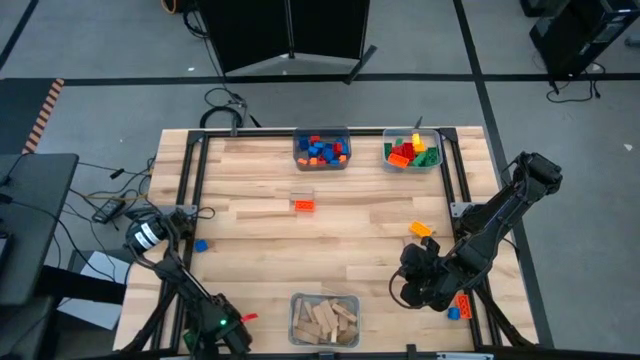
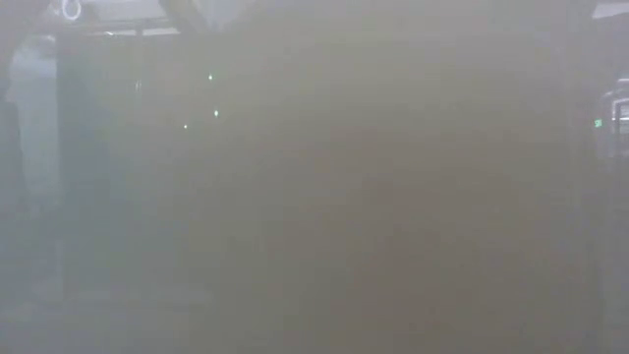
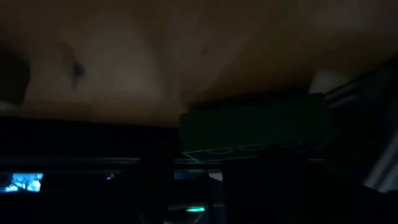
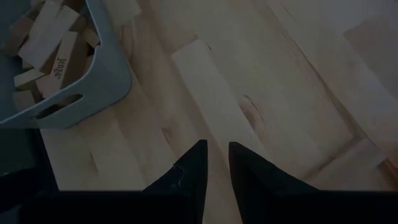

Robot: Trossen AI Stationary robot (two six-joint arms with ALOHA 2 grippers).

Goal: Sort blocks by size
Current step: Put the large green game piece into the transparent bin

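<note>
My right gripper (image 1: pixel 408 287) (image 4: pixel 216 152) hangs low over bare table near the near right, its fingers together but for a narrow slit, holding nothing. It is to the right of the bin of tan wooden blocks (image 1: pixel 325 320) (image 4: pixel 53 53). Loose on the table lie a tan block with an orange brick (image 1: pixel 303 202), a yellow-and-orange brick (image 1: pixel 420 229), a blue brick (image 1: pixel 200 245), and a red and a blue brick (image 1: pixel 462 305) beside the right arm. My left arm (image 1: pixel 215 325) is folded at the near left edge.
Two clear bins stand at the far edge: one with small blue, red and orange bricks (image 1: pixel 321 150), one with larger red, green, yellow and orange bricks (image 1: pixel 412 152). A dark frame runs along the table's left and right sides. The low view is fogged over.
</note>
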